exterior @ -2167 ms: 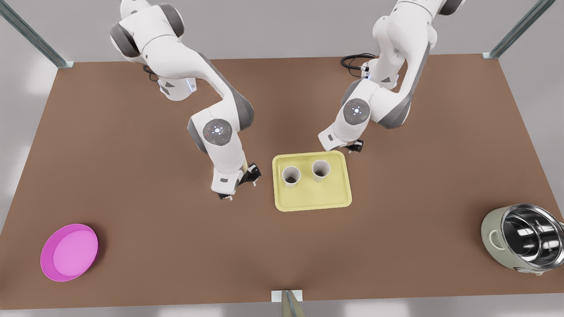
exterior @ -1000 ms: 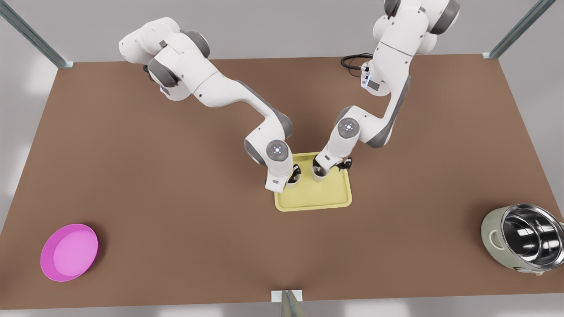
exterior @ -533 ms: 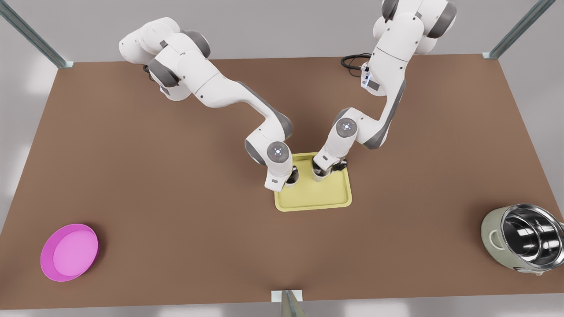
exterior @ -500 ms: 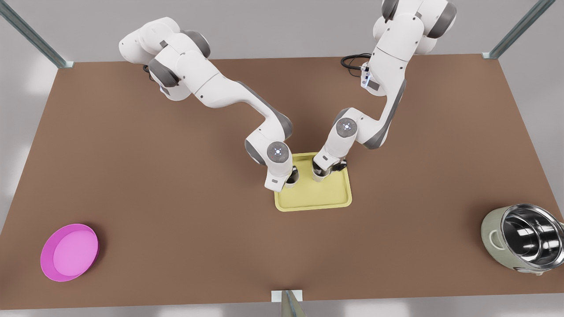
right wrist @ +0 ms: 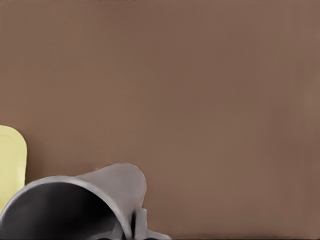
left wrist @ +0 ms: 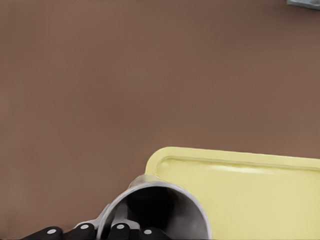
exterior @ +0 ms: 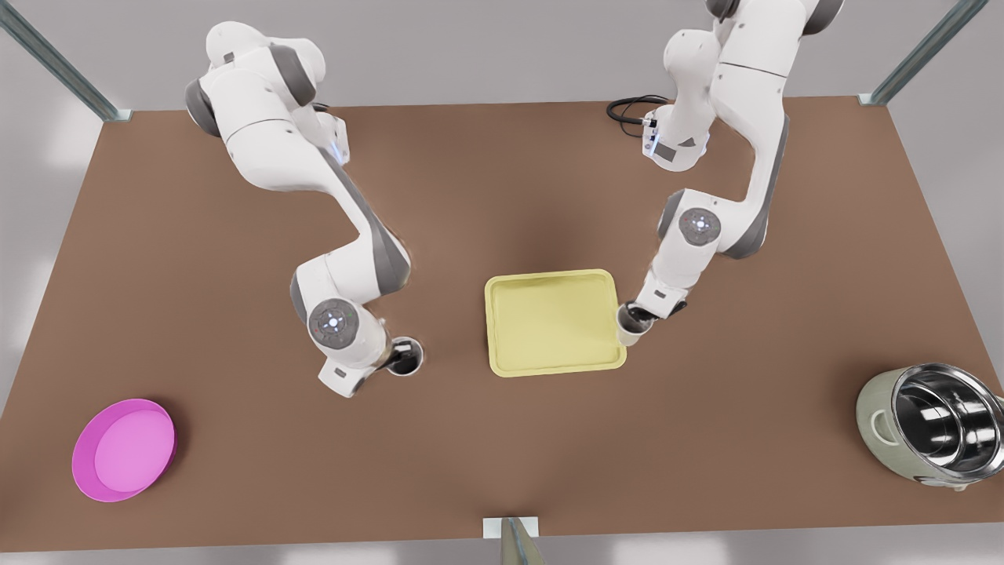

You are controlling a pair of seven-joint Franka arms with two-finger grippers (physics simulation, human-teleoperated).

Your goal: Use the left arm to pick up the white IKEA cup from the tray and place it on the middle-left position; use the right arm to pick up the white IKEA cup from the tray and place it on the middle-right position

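The pale yellow tray (exterior: 555, 357) lies mid-table with nothing in it. My left gripper (exterior: 398, 358) is shut on one white cup (exterior: 406, 355), out over brown tabletop on the front view's left of the tray. The left wrist view has that cup's rim (left wrist: 150, 192) close up, with the tray (left wrist: 250, 190) beyond it. My right gripper (exterior: 637, 315) is shut on the other white cup (exterior: 629, 325), at the tray's right rim in the front view. The right wrist view shows that cup (right wrist: 75, 200) and one tray corner (right wrist: 10, 160). Whether either cup touches the table I cannot tell.
A round magenta dish (exterior: 124, 449) sits near the front left corner. A steel pot in a pale green shell (exterior: 933, 428) stands at the front right. A black cable (exterior: 627, 110) lies by the right arm's base. Bare brown tabletop (exterior: 745, 353) stretches right of the tray.
Both grippers have lifted their cups off the tray. The left one carried its cup far to the front view's left, the right one to the tray's right rim. The tray now holds nothing.
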